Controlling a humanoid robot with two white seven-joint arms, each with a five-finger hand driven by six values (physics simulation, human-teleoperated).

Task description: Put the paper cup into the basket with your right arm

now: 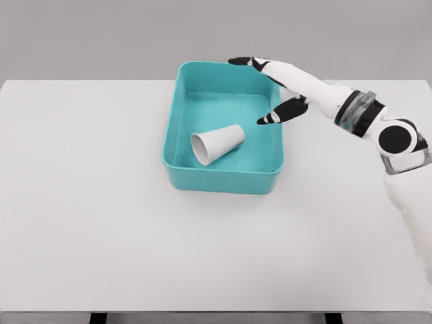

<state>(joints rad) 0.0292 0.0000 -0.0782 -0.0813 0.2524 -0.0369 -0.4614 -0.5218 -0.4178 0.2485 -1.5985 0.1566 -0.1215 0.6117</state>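
Note:
A white paper cup (218,143) lies on its side inside the teal basket (223,181), its open mouth facing the lower left. My right hand (262,91) hovers over the basket's right rear corner, above and to the right of the cup. Its fingers are spread and hold nothing; the thumb tip (264,120) points toward the cup without touching it. The right arm (398,138) comes in from the right edge.
The basket stands on a white table (88,202), toward the back and a little right of the middle. The table's front edge runs along the bottom of the view. A grey wall lies behind the table.

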